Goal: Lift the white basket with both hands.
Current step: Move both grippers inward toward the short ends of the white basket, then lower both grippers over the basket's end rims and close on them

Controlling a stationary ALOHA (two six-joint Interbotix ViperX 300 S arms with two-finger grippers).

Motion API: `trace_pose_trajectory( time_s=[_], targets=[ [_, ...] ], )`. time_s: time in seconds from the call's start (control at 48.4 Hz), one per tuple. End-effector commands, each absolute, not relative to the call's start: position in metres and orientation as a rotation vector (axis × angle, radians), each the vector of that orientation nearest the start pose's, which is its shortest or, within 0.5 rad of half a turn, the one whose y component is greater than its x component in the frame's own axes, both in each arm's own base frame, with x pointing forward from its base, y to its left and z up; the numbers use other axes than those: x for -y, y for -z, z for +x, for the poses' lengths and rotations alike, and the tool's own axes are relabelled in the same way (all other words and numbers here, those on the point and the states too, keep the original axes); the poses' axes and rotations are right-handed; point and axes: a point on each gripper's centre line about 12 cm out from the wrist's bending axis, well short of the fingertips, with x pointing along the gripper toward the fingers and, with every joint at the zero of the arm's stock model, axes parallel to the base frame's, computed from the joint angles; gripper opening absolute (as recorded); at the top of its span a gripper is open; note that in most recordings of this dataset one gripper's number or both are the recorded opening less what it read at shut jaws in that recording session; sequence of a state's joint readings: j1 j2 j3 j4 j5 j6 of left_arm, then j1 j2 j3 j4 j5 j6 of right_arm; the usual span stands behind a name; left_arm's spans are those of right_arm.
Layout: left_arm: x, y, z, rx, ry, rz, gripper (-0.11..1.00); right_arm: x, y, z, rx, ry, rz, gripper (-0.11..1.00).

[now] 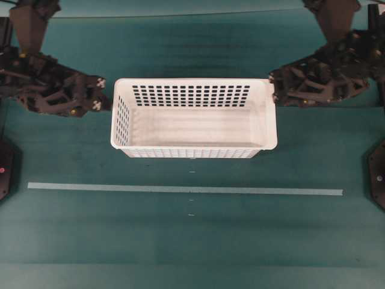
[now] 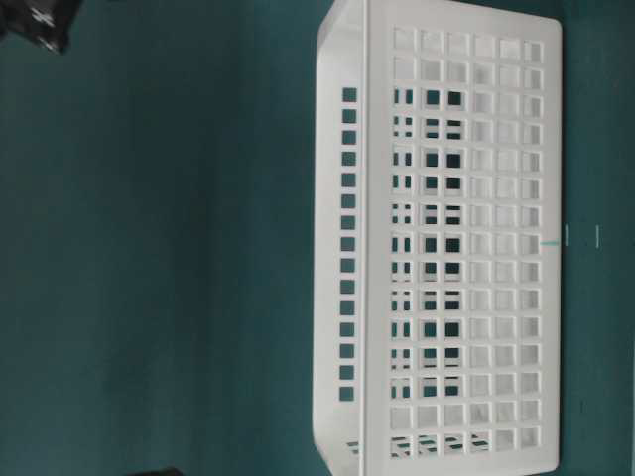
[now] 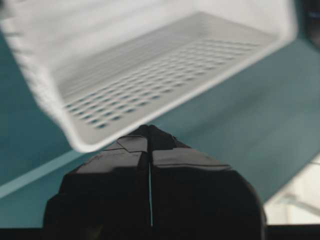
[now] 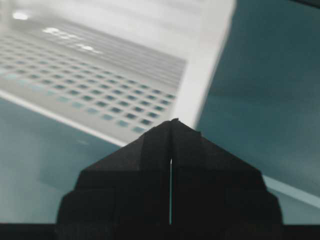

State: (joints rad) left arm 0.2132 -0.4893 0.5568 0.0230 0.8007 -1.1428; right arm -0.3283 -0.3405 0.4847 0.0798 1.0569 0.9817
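Observation:
The white basket (image 1: 192, 126) stands upright on the green table, in the middle toward the back, empty. It also shows in the table-level view (image 2: 332, 248). My left gripper (image 1: 107, 96) is shut and empty, its tips right beside the basket's left end rim. In the left wrist view the tips (image 3: 149, 129) sit just under the basket's near corner (image 3: 150, 75). My right gripper (image 1: 274, 81) is shut and empty at the basket's back right corner. In the right wrist view the tips (image 4: 171, 121) point at the basket's rim (image 4: 205, 75).
A pale tape line (image 1: 180, 189) runs across the table in front of the basket. Black arm bases stand at the left edge (image 1: 6, 168) and the right edge (image 1: 378, 174). Both arms fill the back corners.

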Motion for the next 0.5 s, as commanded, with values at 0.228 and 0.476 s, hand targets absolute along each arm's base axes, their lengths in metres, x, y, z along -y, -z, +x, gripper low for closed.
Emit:
trace_pose_trajectory(
  time_s=[0.228,0.476],
  targets=[
    [-0.072,-0.309,0.284,-0.802,-0.800,-1.114,-0.06,0.094,-0.279,0.294,-1.193,0.901,1.021,-0.03],
    [-0.073,-0.309,0.287,-0.765,-0.760,-1.091,-0.05,0.097,-0.279,0.303,-1.112,0.863,1.031,0.02]
  ],
)
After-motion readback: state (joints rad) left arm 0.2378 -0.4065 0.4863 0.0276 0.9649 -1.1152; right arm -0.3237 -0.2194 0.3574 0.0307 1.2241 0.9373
